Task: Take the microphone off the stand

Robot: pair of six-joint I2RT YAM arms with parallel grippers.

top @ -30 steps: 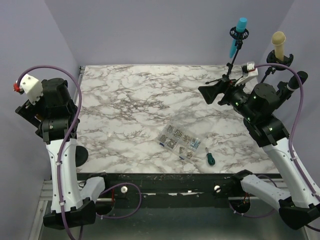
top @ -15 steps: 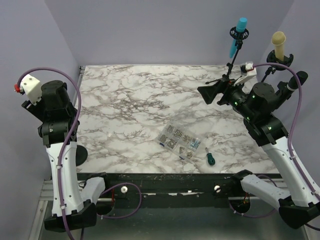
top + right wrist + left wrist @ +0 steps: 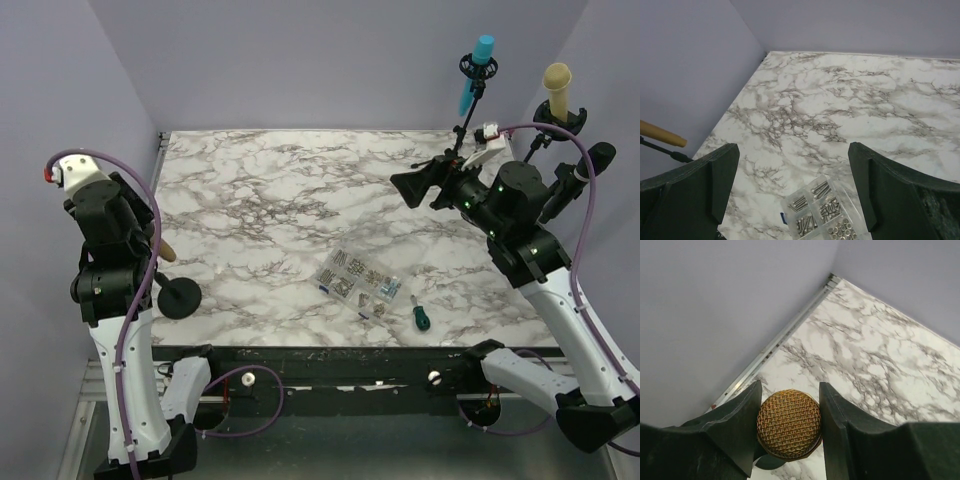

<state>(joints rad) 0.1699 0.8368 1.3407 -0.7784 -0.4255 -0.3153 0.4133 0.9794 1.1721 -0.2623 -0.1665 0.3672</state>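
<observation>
**Near edge.** You see a clear plastic compartment box (image 3: 358, 281) holding sorted metal screws (image 3: 831, 209), with a green-handled screwdriver (image 3: 420, 318) just beside it.

**Left edge.** Above a round black base (image 3: 180, 298), your left gripper (image 3: 790, 386) pinches the gold mesh-headed, tan-handled microphone (image 3: 789, 422), one finger pressed against each side of the head.

**Far right.** A blue microphone (image 3: 468, 95) and a cream microphone (image 3: 557, 85) stand here (each on its own stand). Your right gripper (image 3: 792, 150) hangs near them, fingers spread wide.

Bright, even overhead light; faint shadows on the marbled tabletop (image 3: 260, 200). Left wrist view: microphone (image 3: 789, 424) mesh sharp, fingers (image 3: 735, 432) soft at the bottom edge.
</observation>
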